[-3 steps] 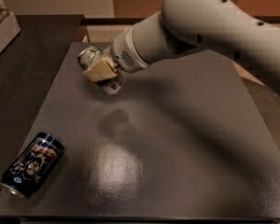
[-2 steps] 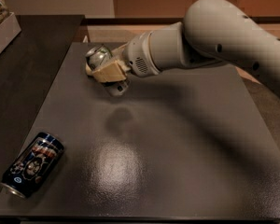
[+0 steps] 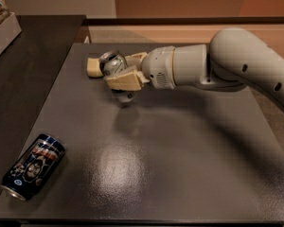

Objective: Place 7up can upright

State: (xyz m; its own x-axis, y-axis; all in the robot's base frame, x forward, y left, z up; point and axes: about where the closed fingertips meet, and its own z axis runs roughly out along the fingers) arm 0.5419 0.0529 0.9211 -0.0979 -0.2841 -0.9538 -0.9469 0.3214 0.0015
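Hand [image 3: 104, 74] of mine gripped the 7up can [image 3: 112, 63], tilted, above the desk [image 3: 180, 164] toward 11 o'clock; dark blue can [image 3: 31, 167] lay on its side at 7 o'clock.

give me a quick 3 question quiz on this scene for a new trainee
1. True or false: the gripper is shut on the 7up can, holding it above the table.
2. How does the dark blue can lie? A) upright B) on its side C) stacked on the 7up can
3. Fill in: in the camera view, the dark blue can lies near the table's front ____ corner.

Key: 1 true; 2 B; 3 left
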